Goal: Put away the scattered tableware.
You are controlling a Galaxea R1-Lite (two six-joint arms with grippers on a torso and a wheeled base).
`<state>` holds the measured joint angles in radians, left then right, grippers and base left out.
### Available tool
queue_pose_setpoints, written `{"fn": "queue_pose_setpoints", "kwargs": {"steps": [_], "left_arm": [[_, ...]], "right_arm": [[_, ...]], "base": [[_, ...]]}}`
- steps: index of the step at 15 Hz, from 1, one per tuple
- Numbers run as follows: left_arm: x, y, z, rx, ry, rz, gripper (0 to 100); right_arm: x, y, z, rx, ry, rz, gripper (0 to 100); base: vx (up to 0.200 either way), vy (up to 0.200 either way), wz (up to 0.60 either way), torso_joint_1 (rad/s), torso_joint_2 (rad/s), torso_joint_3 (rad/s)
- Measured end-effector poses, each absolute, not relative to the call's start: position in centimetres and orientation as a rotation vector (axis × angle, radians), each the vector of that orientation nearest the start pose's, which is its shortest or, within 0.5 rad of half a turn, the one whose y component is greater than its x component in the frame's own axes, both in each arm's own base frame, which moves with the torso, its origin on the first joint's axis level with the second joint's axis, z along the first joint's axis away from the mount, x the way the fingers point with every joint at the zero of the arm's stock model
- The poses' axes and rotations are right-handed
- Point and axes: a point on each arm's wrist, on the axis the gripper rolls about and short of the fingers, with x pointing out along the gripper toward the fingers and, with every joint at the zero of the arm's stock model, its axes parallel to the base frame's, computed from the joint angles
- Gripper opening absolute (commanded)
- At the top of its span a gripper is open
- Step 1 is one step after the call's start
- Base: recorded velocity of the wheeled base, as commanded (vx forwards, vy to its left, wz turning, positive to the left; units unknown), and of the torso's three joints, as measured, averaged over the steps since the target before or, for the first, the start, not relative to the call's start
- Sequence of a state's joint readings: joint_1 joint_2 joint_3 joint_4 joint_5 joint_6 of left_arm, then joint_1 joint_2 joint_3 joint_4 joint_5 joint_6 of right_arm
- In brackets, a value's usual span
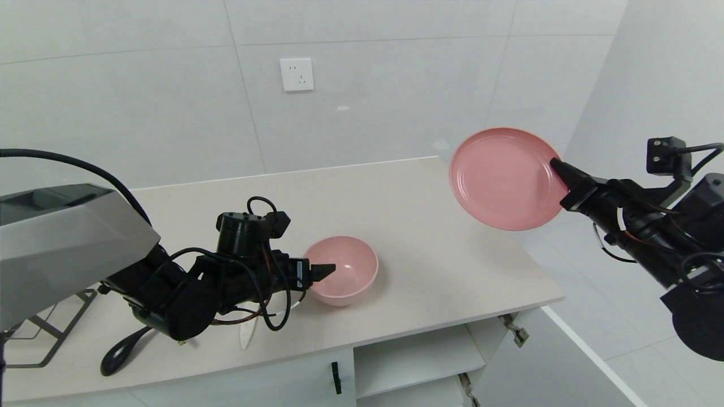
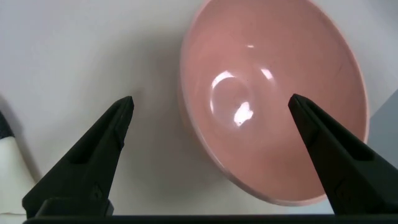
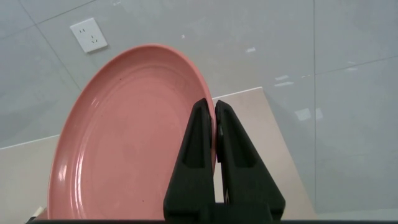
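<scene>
above the beige bench (image 1: pixel 430 271), right end effector (image 1: pixel 557 165) is clamped on round pink plate (image 1: pixel 500 178); left end effector (image 2: pixel 211 104), spread apart, straddles pink bowl (image 1: pixel 350 268) rim

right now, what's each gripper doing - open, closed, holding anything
left gripper: open, straddling the rim of the pink bowl, not gripping it.
right gripper: closed on the rim of the pink plate, holding it in the air.

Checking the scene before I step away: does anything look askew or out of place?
The pink plate is off the counter, held steeply tilted by its rim in the right gripper, near the counter's right end. The cabinet below stands open, hinges showing. The bowl sits upright.
</scene>
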<state>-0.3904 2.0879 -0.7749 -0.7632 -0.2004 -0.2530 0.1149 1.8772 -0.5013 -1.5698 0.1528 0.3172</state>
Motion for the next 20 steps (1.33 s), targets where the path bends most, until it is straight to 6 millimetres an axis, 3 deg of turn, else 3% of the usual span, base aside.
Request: {"fn": "queue_pose_setpoints", "kwargs": {"steps": [6,7,13,18,20], "left_arm": [[33.6,-14.6,4.8,-0.192,0.632,-0.498,100],[33.7,-14.7,4.6,-0.202,0.638,-0.487,0],[33.4,-14.5,5.0,-0.206,0.588,-0.473,0],[31.7,-13.6,9.0,-0.223,0.473,-0.486,0],[29.9,-13.0,11.5,-0.238,0.394,-0.506,0]], "right_arm": [[29.7,3.8,14.8,0.311,-0.148,0.297,0],[29.7,3.8,14.8,0.311,-0.148,0.297,0],[29.7,3.8,14.8,0.311,-0.145,0.298,0],[29.9,3.9,14.8,0.311,-0.148,0.299,0],[30.0,4.0,14.9,0.314,-0.154,0.305,0]], "base": [[0.0,0.0,0.0,0.0,0.0,0.0],[0.0,0.0,0.0,0.0,0.0,0.0],[0.0,0.0,0.0,0.0,0.0,0.0],[0.0,0.0,0.0,0.0,0.0,0.0],[0.0,0.0,0.0,0.0,0.0,0.0]]}}
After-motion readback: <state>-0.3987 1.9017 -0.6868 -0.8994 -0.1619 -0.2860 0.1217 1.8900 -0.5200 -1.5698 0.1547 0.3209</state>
